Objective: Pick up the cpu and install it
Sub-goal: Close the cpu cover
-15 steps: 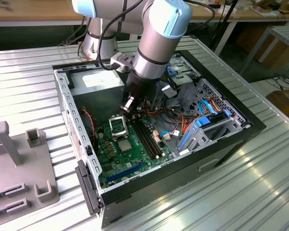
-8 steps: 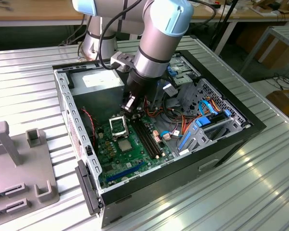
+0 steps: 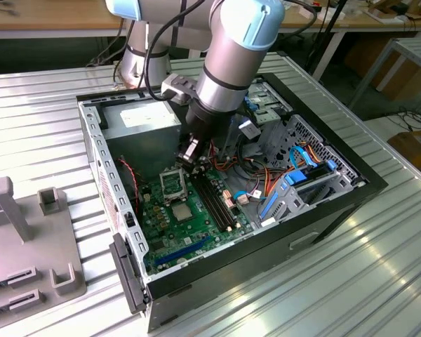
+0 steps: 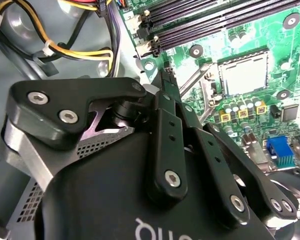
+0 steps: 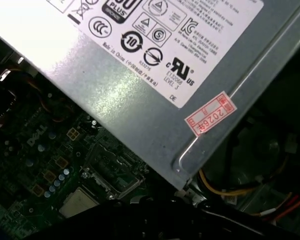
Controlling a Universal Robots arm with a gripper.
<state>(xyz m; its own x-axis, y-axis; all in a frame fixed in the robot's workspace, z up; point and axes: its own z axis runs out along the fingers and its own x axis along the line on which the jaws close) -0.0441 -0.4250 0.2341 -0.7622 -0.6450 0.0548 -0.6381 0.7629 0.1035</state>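
We see the cpu (image 3: 182, 210), a small flat square chip with a silver-grey metal face, lying in its socket on the green motherboard (image 3: 170, 232) just beside the socket's open square metal frame (image 3: 170, 184), on the side away from the grey metal power supply box (image 3: 142, 125). In the second wrist view the cpu (image 4: 244, 73) shows pale beyond the black linkages, and in the first wrist view it (image 5: 79, 203) lies next to the open frame. The black gripper (image 3: 190, 153) hangs above the board, near the socket and the long black memory slots (image 3: 216, 199), touching nothing we can make out. Its fingers are shut together. All sits inside the open black computer case (image 3: 323, 210).
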